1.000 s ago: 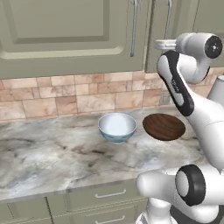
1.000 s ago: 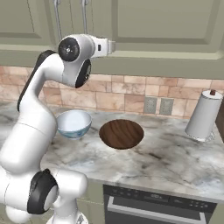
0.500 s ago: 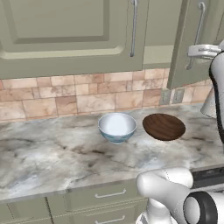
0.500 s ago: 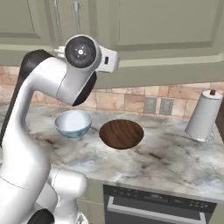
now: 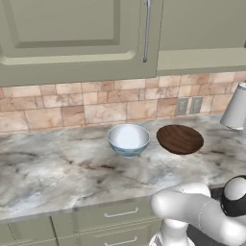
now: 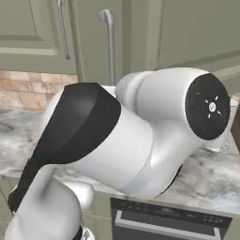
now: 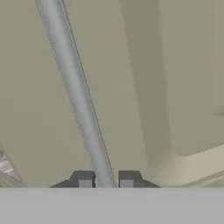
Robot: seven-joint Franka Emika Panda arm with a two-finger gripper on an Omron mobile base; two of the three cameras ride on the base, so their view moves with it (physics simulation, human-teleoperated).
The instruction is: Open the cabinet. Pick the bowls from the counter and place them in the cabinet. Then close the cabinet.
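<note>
The claw has its two dark fingertips set on either side of the long silver bar handle of the olive-green recessed-panel cabinet door, seemingly clamped on it; pulling straight back, square to the bar, should keep it from slipping. Below the claw, the glossy white bowl and dark brown wooden bowl wait on the marble-look surface, with a pale grey cylinder beyond, none obstructing the door.

Base pair flanking; hand view close-up

The counter bears both bowls, perhaps a grey container.
</note>
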